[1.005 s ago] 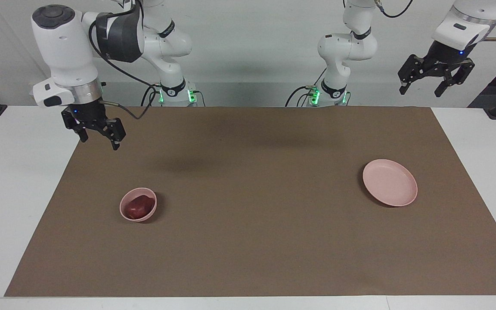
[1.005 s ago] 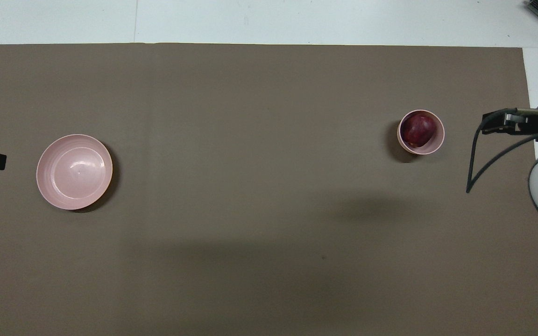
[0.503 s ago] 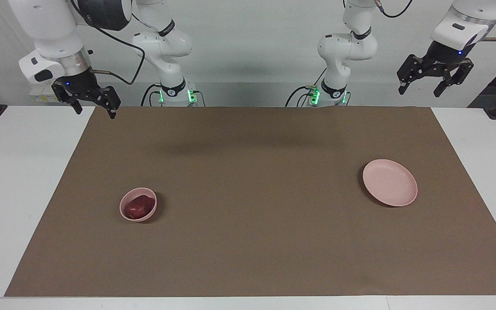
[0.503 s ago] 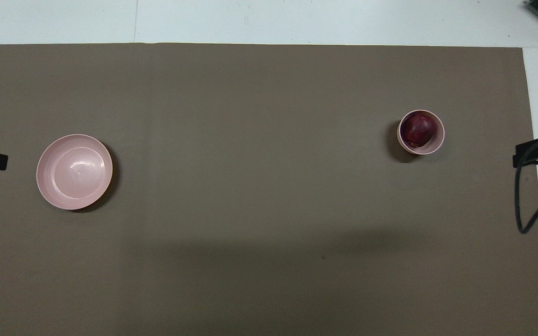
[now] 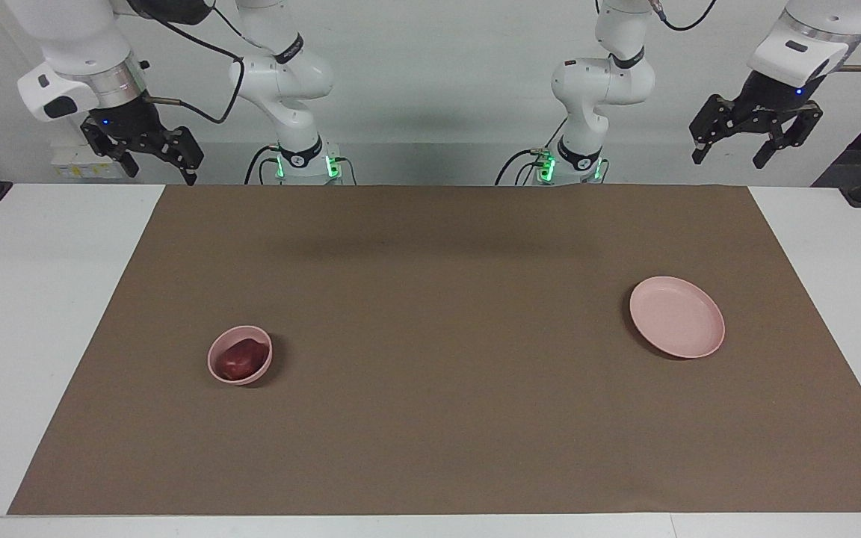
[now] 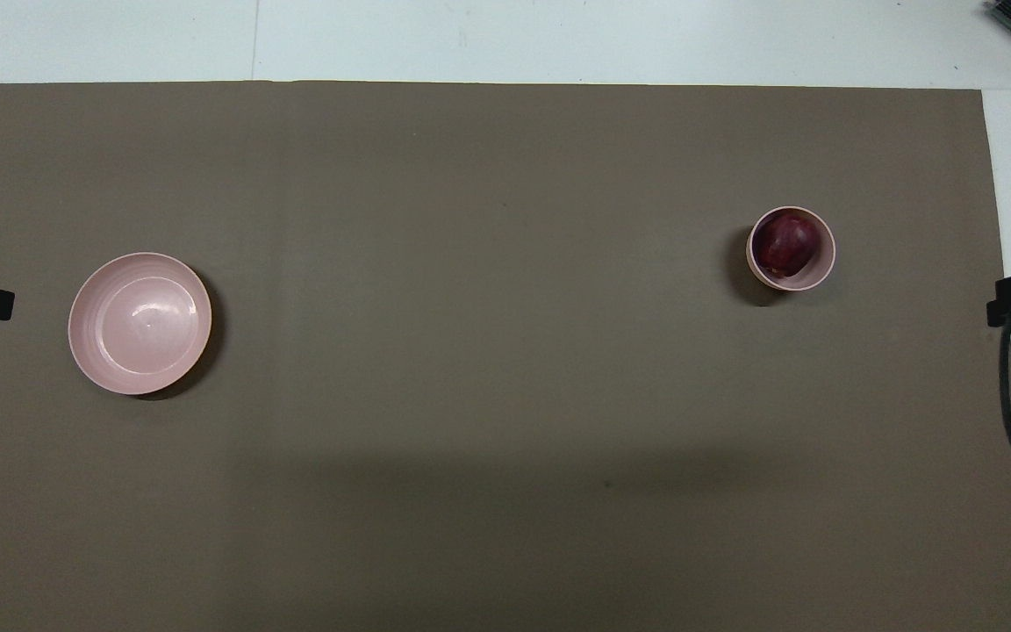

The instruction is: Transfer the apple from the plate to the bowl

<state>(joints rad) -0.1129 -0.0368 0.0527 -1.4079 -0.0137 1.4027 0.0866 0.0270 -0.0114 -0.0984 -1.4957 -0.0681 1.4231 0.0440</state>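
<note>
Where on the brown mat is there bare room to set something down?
The whole stretch between the bowl, which holds the apple, and the plate is bare, as is the strip nearer the robots. Nowhere is crowded.

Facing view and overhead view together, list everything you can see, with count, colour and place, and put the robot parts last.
apple: one, dark red, inside the bowl.
bowl: one, pale pink, on the mat toward the right arm's end of the table.
plate: one, pale pink, bare, on the mat toward the left arm's end, slightly nearer to the robots than the bowl.
mat: one, brown, covering most of the table.
table: one, white, bare strips showing at both ends.
right gripper: one, black, fingers open, raised over the table edge at the right arm's end.
left gripper: one, black, fingers open, raised at the left arm's end, waiting.
</note>
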